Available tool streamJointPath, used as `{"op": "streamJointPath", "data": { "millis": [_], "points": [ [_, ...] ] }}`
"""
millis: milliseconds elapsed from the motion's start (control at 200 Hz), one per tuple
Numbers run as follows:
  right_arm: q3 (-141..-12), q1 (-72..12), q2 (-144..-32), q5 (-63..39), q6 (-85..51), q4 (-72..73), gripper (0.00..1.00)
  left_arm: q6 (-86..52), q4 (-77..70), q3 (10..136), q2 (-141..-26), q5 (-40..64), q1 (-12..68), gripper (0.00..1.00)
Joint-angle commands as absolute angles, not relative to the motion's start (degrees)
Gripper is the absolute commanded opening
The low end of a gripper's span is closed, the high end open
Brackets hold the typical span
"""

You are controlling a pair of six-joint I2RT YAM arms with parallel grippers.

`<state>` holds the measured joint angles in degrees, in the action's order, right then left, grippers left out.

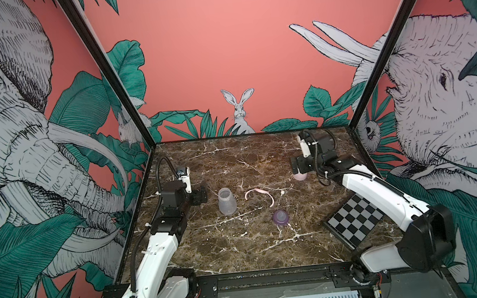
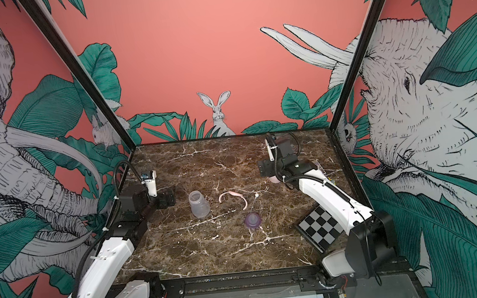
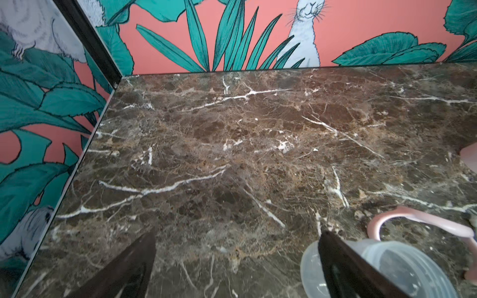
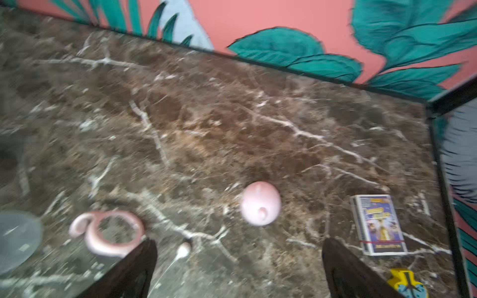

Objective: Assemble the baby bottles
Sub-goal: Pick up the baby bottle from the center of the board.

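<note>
1. Marble tabletop point(image 1: 241, 246) in both top views: brown, glossy, white-veined, closed on three sides by printed panels point(image 1: 249, 33), with black frame posts point(image 1: 115, 78) at the far corners and a black rail point(image 1: 274, 276) along the near edge. We see wide bare stone by the far wall and in the near middle. The frosted bottle body point(image 1: 226, 201) stands upright, mouth up, left of centre. The left gripper point(image 1: 203, 195) hangs just beside it, apart, jaws spread on nothing. The pale pink two-handled ring point(image 1: 255, 189) lies flat to the bottle's right, a small white straw weight point(image 1: 282, 193) just past it. The purple nipple collar point(image 1: 280, 217) sits nearer us, joined to the weight by a thin straw. The right gripper point(image 1: 297, 169) hovers over the pink dome cap point(image 1: 300, 176) at far right, released and holding nothing. A checkerboard point(image 1: 356, 222) lies at the right edge, partly under that arm.

2. Left wrist view: two dark tapered fingers point(image 3: 124, 271) stand wide, with bare veined stone between them, running to the corner where the table meets the wall. One finger crosses in front of the bottle's threaded mouth; we cannot tell whether they touch. The ring's curved handle lies just beyond.

3. Right wrist view, blurred: the fingers point(image 4: 346, 271) are parted, the smooth rounded cap, with one small nub, resting on stone beyond the gap. The ring and weight lie to one side, a card box point(image 4: 379, 224) to the other, near the side wall's black edge.
</note>
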<state>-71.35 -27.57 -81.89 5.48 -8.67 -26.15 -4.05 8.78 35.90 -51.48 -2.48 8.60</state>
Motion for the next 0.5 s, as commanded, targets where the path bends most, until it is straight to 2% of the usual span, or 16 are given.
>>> {"op": "streamJointPath", "data": {
  "millis": [0,205,495],
  "points": [
    [-77.6,-32.44,-84.5,0.71,-10.04,-38.54,0.99,-8.78,20.74,39.55,-49.57,-5.75,8.74,1.0],
    [-88.52,-43.42,-92.89,-2.14,-8.16,-40.48,0.99,-10.27,31.51,46.83,-53.59,-6.01,7.5,1.0],
    [-102.83,-52.74,-107.33,-1.54,-4.82,-39.87,0.99,-10.99,33.46,49.36,-58.19,-1.1,0.81,1.0]
  ]
}}
